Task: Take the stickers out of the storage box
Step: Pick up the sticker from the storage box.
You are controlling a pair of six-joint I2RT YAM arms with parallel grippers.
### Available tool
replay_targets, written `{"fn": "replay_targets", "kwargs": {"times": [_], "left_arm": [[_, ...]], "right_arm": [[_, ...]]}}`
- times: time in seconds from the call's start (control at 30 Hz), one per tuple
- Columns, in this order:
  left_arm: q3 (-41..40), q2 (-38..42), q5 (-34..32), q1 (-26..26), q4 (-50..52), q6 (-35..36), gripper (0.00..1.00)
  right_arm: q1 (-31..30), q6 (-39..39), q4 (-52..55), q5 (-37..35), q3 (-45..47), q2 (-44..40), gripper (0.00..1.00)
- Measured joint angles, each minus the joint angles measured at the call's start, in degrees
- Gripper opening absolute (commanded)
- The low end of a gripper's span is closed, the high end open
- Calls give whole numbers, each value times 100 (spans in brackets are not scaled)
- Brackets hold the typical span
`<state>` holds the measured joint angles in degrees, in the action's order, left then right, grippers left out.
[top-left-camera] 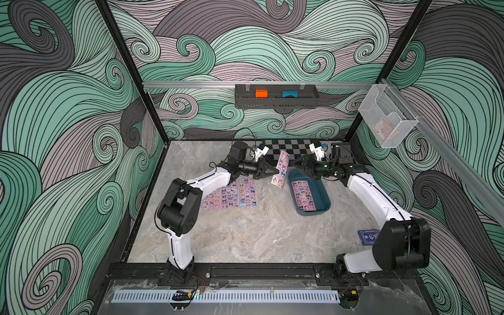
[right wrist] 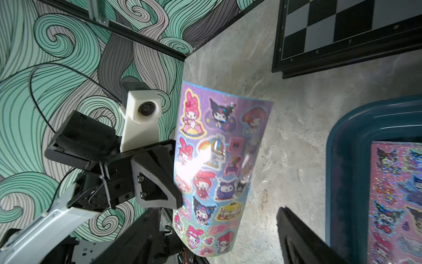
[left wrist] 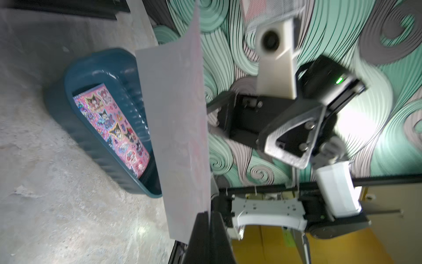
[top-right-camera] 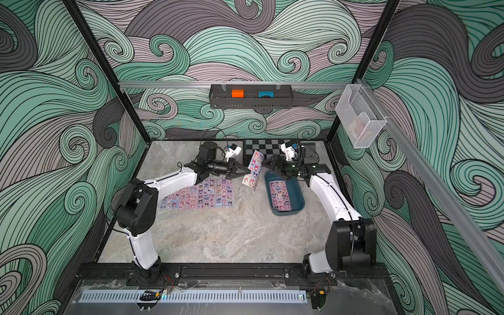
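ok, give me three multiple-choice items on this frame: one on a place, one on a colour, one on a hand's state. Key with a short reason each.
1. Where is the airborne sticker sheet?
A) pinched in the left hand, between the two arms
B) flat on the chessboard
C) in the clear wall bin

2. What colour is the boxed sticker sheet in the storage box?
A) green
B) pink
C) yellow

3. How is the right hand?
A) shut on the airborne sticker sheet
B) shut on the box rim
C) open, holding nothing

Key:
1 A: both top views show the left hand closed on its edge, off the table.
2 B: the left wrist view shows its pink background.
3 C: its fingers stand wide apart in the right wrist view.
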<state>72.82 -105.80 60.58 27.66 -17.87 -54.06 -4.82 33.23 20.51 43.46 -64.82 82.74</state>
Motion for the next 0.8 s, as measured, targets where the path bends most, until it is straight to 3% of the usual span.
{"fn": "replay_targets", "kwargs": {"times": [0.2,0.43,0.63,0.8], "left_arm": [[-533,243,-229,-238,-1462,-1261,0],[-697,295,-367,-225,-2483,-2109,0],[-758,470,-424,-234,-2352,-2068,0],[-758,629,-446,-236,-1770,-1628,0]], "right_arm": [[-560,791,-1134,175,348,2,90],[-1309,1902,-2662,260,557,380,92],[-1425,2612,-3705,295,608,608,90],[-1224,2723,-3862,297,682,487,88]]}}
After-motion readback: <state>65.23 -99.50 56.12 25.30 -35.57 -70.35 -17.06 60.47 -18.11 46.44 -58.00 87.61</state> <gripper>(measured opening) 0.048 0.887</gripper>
